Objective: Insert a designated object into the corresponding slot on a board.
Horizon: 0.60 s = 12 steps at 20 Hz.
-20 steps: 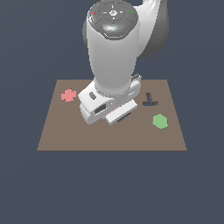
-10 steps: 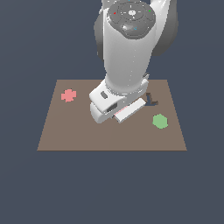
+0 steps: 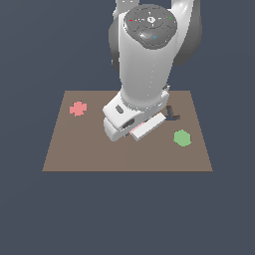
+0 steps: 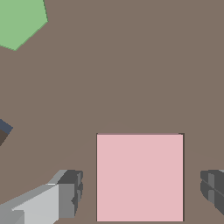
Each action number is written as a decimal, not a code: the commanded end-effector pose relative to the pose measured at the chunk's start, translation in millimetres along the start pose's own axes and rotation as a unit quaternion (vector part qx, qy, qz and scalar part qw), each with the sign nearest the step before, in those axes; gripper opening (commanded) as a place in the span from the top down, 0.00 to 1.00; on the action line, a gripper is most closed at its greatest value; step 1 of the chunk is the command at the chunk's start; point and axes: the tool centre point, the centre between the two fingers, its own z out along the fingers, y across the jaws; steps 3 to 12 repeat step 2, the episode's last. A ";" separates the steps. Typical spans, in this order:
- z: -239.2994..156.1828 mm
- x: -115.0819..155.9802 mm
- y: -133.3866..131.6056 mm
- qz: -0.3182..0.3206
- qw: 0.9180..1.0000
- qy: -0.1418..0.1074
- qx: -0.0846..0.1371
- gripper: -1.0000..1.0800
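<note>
The end effector (image 4: 142, 188) is released, its fingers (image 4: 70, 194) spread apart on either side of the pink tile (image 4: 139, 177) without touching it. The tile lies flat on the brown board (image 4: 131, 78), directly between the fingers. A green hexagon (image 4: 19, 19) lies well apart from them.

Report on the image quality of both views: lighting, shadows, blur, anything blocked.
Exterior view: flat, even render lighting with no glare; the arm hides the middle of the board. Wrist view: sharp, with no evident shadows; the pink tile sits between the fingers, just above the bottom frame edge.
</note>
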 end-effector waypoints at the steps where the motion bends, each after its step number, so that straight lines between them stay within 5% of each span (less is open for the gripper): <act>1: 0.0 0.0 0.0 0.000 1.000 0.000 0.000 0.04; 12: 0.0 0.0 0.0 0.000 1.000 0.000 0.000 0.04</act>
